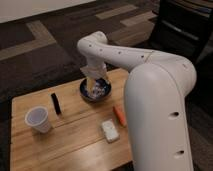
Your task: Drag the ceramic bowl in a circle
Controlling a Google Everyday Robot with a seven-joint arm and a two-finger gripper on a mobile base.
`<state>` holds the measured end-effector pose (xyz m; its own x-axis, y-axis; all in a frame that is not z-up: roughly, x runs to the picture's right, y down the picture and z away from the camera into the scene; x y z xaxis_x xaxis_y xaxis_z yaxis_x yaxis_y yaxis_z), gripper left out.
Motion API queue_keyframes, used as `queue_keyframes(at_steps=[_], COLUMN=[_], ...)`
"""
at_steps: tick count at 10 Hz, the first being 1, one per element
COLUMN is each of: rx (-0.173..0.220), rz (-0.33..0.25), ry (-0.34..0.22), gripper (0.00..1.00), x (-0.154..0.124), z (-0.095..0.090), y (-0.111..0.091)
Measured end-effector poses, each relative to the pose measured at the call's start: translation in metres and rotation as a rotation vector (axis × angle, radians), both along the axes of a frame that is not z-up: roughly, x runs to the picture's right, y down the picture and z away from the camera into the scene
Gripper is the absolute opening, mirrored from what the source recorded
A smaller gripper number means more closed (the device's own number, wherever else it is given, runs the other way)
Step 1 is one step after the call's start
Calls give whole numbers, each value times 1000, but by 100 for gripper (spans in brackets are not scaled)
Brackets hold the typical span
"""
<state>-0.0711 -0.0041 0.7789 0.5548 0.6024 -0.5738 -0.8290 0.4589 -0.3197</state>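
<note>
Bowl: ceramic bowl [95,89] sits at the wooden table's [75,135] far edge | Gripper: my gripper [93,86] hangs directly above, well clear of the bowl | Jaws: cannot tell | Relation: bowl lies straight beneath; white cup [38,119] well apart.

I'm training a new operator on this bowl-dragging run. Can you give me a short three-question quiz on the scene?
1. True or false: the gripper is down at the ceramic bowl.
2. What lies between the plastic cup and the bowl? A) black marker B) orange object C) white packet
3. What do all these things rest on?

Key: 1 false; 2 A; 3 the wooden table.
</note>
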Motion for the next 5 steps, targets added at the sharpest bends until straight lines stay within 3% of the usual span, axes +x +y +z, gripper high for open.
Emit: queue_keyframes(at_steps=[3,5], rx=[24,24], rz=[-23,-21], ry=[-25,-23], gripper=[65,65], x=[-28,-26], z=[-8,-8], y=[-3,-4])
